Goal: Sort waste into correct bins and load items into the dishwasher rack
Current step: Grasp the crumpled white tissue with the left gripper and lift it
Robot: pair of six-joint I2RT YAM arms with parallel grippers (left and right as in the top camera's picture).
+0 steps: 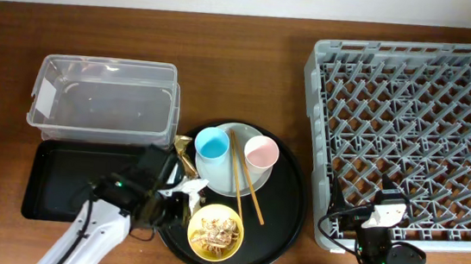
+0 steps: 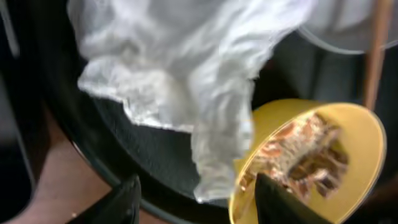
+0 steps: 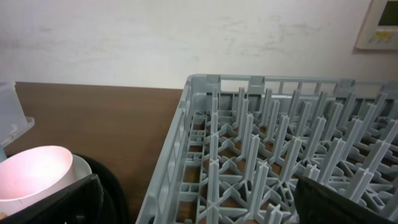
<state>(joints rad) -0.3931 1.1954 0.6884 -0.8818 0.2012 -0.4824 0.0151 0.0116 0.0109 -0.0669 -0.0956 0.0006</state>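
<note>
Tissue (image 2: 186, 81), crumpled beside the yellow bowl (image 2: 311, 162) with its tail trailing toward them, lies straight ahead of the nearer left jaws, half open and empty.

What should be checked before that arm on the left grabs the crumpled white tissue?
1. Left jaws open: ok, the fingers stand apart.
2. Tissue lined up: ok, its lower end hangs between them.
3. Yellow bowl clear of the jaws: cannot tell, its rim lies right beside one finger.
4. Clear tub open on top: ok.
5. Right arm out of the way: ok, it sits by the rack, jaws open.
</note>
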